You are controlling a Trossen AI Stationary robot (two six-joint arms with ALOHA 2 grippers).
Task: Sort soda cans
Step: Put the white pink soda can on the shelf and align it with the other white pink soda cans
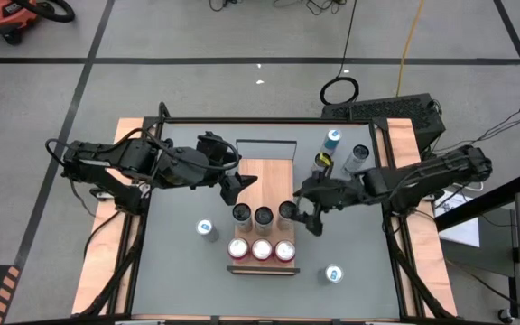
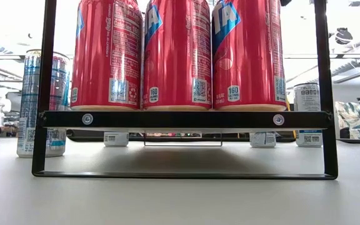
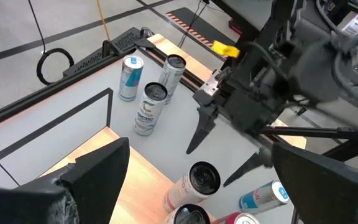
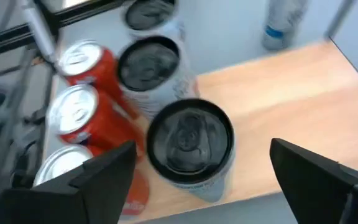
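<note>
A wooden board (image 1: pixel 262 176) in a black frame (image 2: pixel 180 119) lies mid-table. Three red soda cans (image 1: pixel 261 250) stand in its near row. Behind them stand three silver-grey, dark-topped cans (image 1: pixel 263 216). My right gripper (image 1: pixel 308 210) is open just right of the row's right-hand can (image 4: pixel 190 146). Its fingers hang higher than the top of that can without touching it. My left gripper (image 1: pixel 236 185) hangs open over the board's left part, above and behind the cans, with nothing between its fingers.
Blue cans stand upright on the grey table at near left (image 1: pixel 207 229) and near right (image 1: pixel 333 273). At the far right stand another blue can (image 3: pixel 129 78) and two silver-grey cans (image 3: pixel 149 109) (image 3: pixel 173 71). Wooden strips (image 1: pixel 403 153) edge the table.
</note>
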